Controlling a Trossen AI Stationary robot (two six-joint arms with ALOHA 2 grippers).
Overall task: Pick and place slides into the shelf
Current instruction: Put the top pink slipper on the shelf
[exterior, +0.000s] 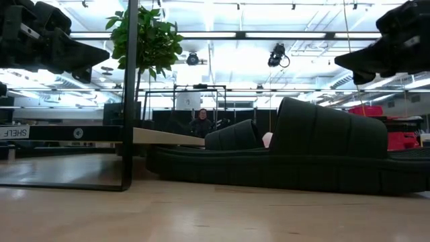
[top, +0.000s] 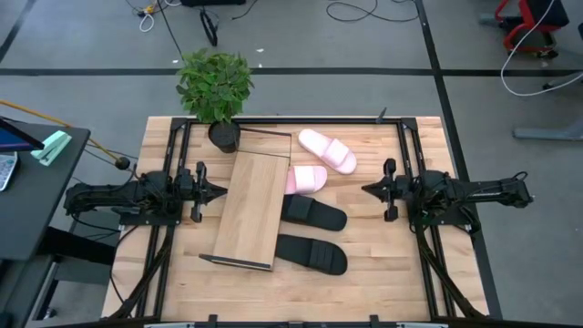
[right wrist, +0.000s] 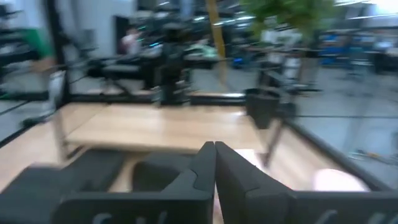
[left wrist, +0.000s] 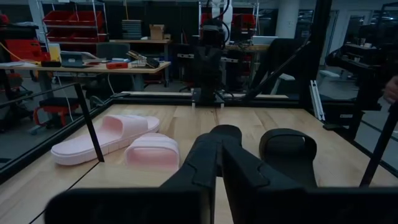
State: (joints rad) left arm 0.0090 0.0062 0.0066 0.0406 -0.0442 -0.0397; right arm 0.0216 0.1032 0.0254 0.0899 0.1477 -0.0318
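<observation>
Hovering just off the shelf's long edge, left gripper with fingers pressed together, holding nothing, tips aimed across the board toward the slides. Facing it from the opposite side of the table, right gripper, likewise closed and empty, well apart from the nearest sandal.

Between the two grippers, all four slides on the tabletop beside the shelf, none on it. Nearest the right gripper's tips, one pale pink slide lying free, angled toward the plant. Closer to the left gripper, second pink slide with one end tucked at the shelf's edge. Just beyond it, first black slide, touching or nearly touching the shelf, then second black slide nearer the table's front.

Seen past the left gripper's fingers: both pink slides to one side, a black strap to the other.
</observation>
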